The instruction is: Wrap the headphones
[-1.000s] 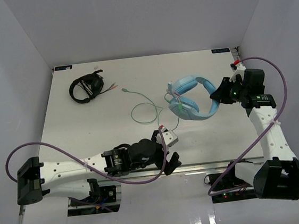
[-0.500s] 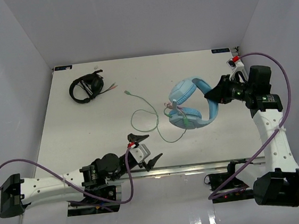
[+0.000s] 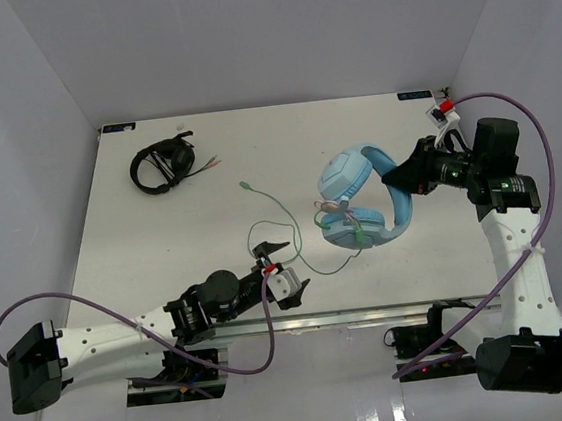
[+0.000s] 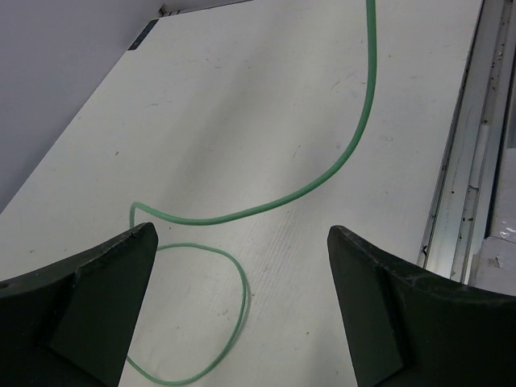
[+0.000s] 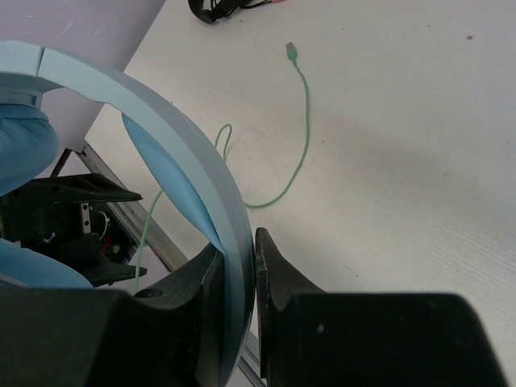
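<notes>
Pinching the headband (image 3: 405,214), the right end effector (image 3: 396,180) points the headphones' (image 3: 350,231) cups (image 3: 343,176) left; left end effector (image 3: 284,268) gapes empty.

I stand at a white, lightly scuffed table (image 3: 143,240), boxed by plain pale walls (image 3: 262,31) on three sides; a metal rail (image 4: 472,161) lines its near edge.
</notes>
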Controlling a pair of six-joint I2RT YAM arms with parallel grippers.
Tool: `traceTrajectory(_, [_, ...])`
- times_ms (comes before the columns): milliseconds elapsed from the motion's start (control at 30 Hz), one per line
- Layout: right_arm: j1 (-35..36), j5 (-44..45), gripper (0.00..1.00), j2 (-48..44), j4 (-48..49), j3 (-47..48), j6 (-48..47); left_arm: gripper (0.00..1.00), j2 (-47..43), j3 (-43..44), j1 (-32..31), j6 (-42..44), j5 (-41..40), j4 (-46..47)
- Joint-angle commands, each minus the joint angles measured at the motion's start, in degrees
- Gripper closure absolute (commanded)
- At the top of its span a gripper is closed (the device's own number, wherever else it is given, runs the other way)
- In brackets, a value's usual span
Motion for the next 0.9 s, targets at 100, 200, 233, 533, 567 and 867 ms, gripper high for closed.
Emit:
traceTrajectory(100, [-0.06, -6.42, 0.92, -1.15, -1.71, 3.07, 1.87, 0.03, 3.91, 5.96, 2.51, 7.15, 7.62, 0.4])
traceTrajectory(200, [-0.06, -7.09, 0.92, -1.33, -2.09, 2.27, 1.37, 0.03, 5.62, 7.06, 3.68, 9.94, 8.66, -0.01])
traceTrajectory(233, [-0.06, -7.19, 0.92, -1.43, -2.29, 2.17, 1.21, 0.04, 5.98, 7.31, 4.08, 10.4, 9.87, -0.26])
traceTrajectory(533, [-0.06, -8.95, 0.92, -1.4, -2.92, 2.86, 1.44, 0.27, 7.99, 6.18, 9.38, 10.75, 13.98, -1.28])
traceTrajectory(567, [-0.06, -9.15, 0.92, -1.39, -2.92, 3.05, 1.63, 0.33, 7.93, 5.67, 10.15, 10.49, 14.3, -0.97])
traceTrajectory(867, [-0.06, -11.03, 0.92, -1.13, -2.75, 3.08, 3.17, 0.74, 10.28, 4.65, 14.75, 8.42, 18.78, 1.52])
